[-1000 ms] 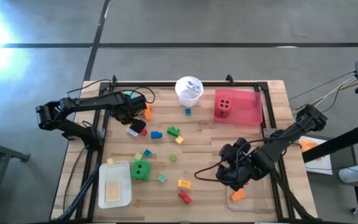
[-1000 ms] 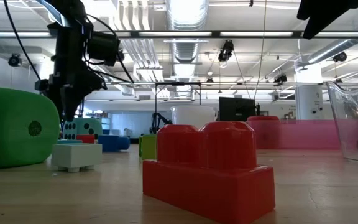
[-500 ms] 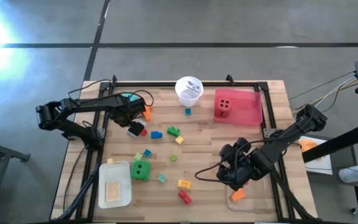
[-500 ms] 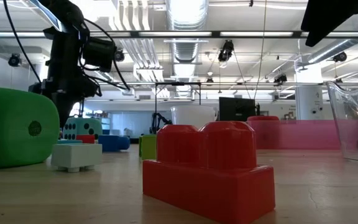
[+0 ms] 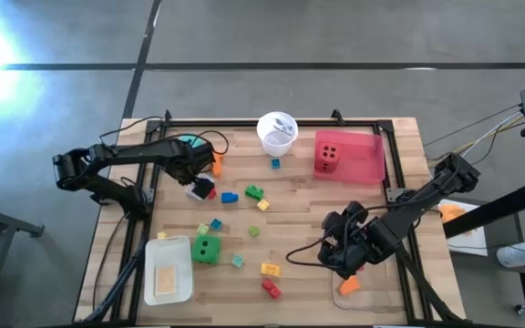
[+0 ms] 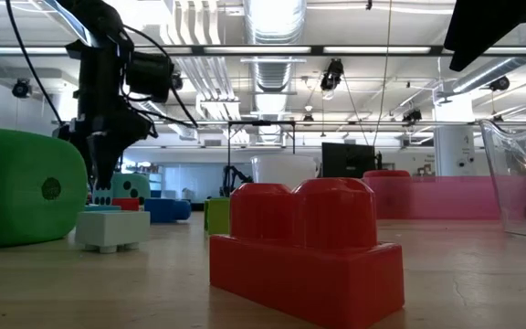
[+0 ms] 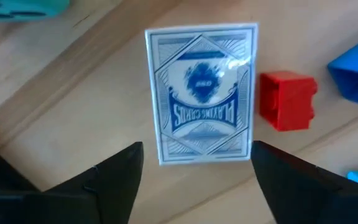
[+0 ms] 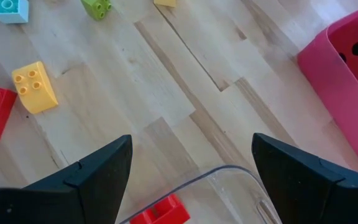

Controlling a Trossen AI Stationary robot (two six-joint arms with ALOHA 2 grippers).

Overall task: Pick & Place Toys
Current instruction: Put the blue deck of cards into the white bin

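The left gripper (image 7: 194, 165) hangs straight over a small deck of playing cards (image 7: 202, 94) lying flat on the wooden table (image 5: 308, 205), its two dark fingers spread apart with nothing between them. In the left wrist view the deck sits just ahead of the fingertips and centred on the gap, its long axis running away from the gripper and its short width lying across the opening, so the two long edges face the two fingers. That is the relation the next move appears to depend on: the fingers stand a little wider than the deck is across, and a straight drop would put one finger outside each long edge. A small red brick (image 7: 287, 101) lies just beside the deck's edge on one finger's side, near enough that this finger may nudge it on the way down; a blue brick (image 7: 355, 73) lies beyond it, farther off. From above, the deck (image 5: 196, 190) lies near the table's left edge, directly under the left gripper (image 5: 190, 173). The right gripper (image 5: 340, 248) waits, open and empty, well apart over the near right corner, so the left arm is plainly the nearer one.
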